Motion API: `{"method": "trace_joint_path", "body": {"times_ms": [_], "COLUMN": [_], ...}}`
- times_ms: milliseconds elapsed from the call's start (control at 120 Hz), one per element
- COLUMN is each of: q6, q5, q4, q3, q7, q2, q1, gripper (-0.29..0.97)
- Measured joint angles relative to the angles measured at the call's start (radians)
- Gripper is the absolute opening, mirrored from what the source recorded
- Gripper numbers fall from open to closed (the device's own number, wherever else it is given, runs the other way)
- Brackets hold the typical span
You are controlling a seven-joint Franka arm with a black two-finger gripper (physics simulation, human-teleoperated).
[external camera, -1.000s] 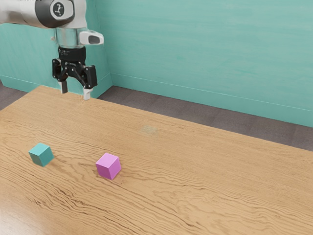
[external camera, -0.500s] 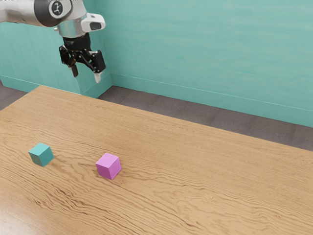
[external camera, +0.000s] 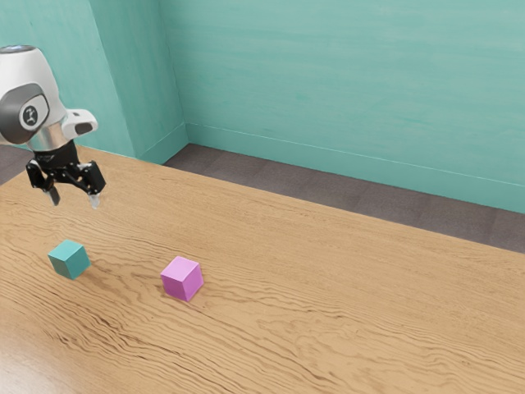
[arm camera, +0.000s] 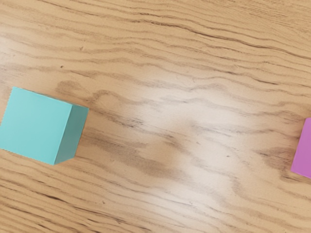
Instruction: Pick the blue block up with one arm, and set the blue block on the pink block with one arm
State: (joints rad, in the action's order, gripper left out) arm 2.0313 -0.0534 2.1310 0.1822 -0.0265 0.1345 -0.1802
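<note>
Table (external camera: 344, 295): pale wood with strong grain, and it carries both blocks. Its near edge lies out of sight below the exterior view, and its far edge runs slantwise along the floor strip.
Pink block (external camera: 182, 278): the nearer of the two. It sits flat on the table toward the near edge, with one corner turned to the camera and nothing on top of it.
Blue block (external camera: 69, 258): teal-blue, a little farther back, toward the table's end at the exterior view's left. It rests on the wood, apart from the pink block, with bare table between them.
Wrist view: looks down on the table (arm camera: 184, 97), with the blue block (arm camera: 41, 125) at one side and a sliver of the pink block (arm camera: 303, 150) at the other. Neither block is directly under the hand.
End effector (external camera: 75, 201): hangs in the air above the table, over and just beyond the blue block. Its fingers point down and are spread wide, gripping nothing and touching neither block.
Arm (external camera: 29, 107): white, and it comes in at the exterior view's left edge.
Floor (external camera: 369, 193): a dark strip beyond the table's far edge.
Wall (external camera: 344, 74): teal, behind the floor.
</note>
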Motion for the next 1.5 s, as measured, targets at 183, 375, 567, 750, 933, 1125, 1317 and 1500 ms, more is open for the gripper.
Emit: {"method": "trace_joint_path", "body": {"times_ms": [183,375,567,750,933,1125,1317,1500], "q6": [0.068,0.159,0.236,0.307,0.345,0.367,0.382,0.389], "q5": [-0.022,-0.057,-0.115,-0.127,-0.117,-0.1,-0.096,-0.09], "q4": [0.029,0.083,0.122,0.144,0.155,0.165,0.118,0.114], "q3": [0.083,0.141,0.164,0.181,0.187,0.178,0.17,0.166], "q7": [-0.029,-0.106,-0.196,-0.267,-0.319,-0.36,-0.392,-0.415], "q2": [0.0,-0.015,-0.055,-0.113,-0.167,-0.179,-0.231,-0.255], "q1": [-0.004,0.002,-0.004,0.006,-0.008,-0.021,-0.012,-0.012], "gripper": [0.68,0.68,0.68,0.68,0.68,0.68,0.68,0.68]}}
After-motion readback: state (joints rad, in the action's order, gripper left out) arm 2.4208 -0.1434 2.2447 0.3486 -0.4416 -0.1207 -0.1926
